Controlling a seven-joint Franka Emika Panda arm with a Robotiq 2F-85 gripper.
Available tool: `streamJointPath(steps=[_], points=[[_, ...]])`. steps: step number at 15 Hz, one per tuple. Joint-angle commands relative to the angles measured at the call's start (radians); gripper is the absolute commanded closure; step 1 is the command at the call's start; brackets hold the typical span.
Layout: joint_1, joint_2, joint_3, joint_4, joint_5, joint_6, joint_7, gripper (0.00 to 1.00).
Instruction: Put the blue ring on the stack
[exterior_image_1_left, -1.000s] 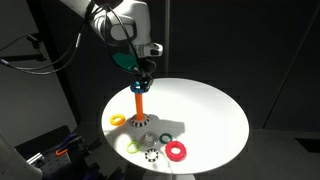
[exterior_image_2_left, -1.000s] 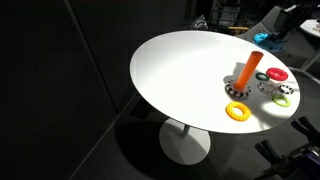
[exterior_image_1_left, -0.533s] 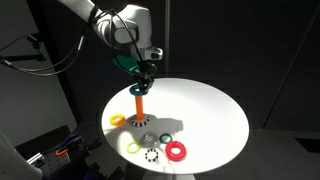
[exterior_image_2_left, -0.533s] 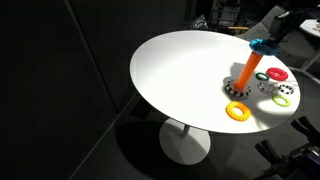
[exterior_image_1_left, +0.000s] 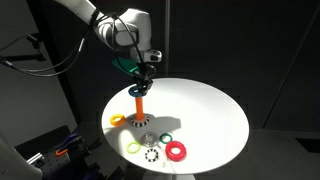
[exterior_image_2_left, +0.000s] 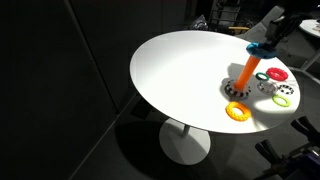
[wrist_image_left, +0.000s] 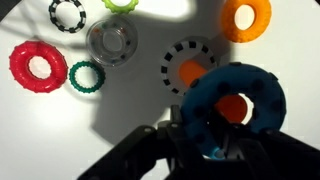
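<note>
My gripper (wrist_image_left: 205, 142) is shut on the blue ring (wrist_image_left: 232, 98), gripping its near rim. Through the ring's hole the wrist view shows the top of the orange peg of the stack (wrist_image_left: 236, 108), and the peg's round base (wrist_image_left: 188, 70) is beside it. In both exterior views the gripper (exterior_image_1_left: 143, 72) (exterior_image_2_left: 272, 36) holds the ring (exterior_image_2_left: 262, 46) level, right above the tip of the upright peg (exterior_image_1_left: 139, 102) (exterior_image_2_left: 247, 72). I cannot tell whether the ring touches the peg.
On the round white table (exterior_image_1_left: 210, 110) around the base lie a yellow-orange ring (wrist_image_left: 245, 18) (exterior_image_2_left: 237, 111), a red ring (wrist_image_left: 37, 65) (exterior_image_1_left: 177, 150), a green ring (wrist_image_left: 86, 76), a clear ring (wrist_image_left: 112, 43), a black-and-white ring (wrist_image_left: 68, 13) and a yellow-green ring (exterior_image_1_left: 133, 146). The surroundings are dark.
The gripper has come down a little with the blue ring, which now sits closer over the peg's tip. The rings on the table have not moved.
</note>
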Motion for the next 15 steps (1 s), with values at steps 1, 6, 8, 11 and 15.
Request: streamJointPath(steps=[1,6,8,11,15], points=[[0.008,0.025,0.003,0.044,-0.02,-0.032,0.03,0.89],[0.013,0.042,0.008,0.06,-0.031,-0.035,0.037,0.89],[0.014,0.045,0.009,0.064,-0.048,-0.041,0.046,0.89],[0.017,0.048,0.009,0.068,-0.078,-0.053,0.067,0.89],[0.02,0.051,0.009,0.083,-0.107,-0.099,0.084,0.87]])
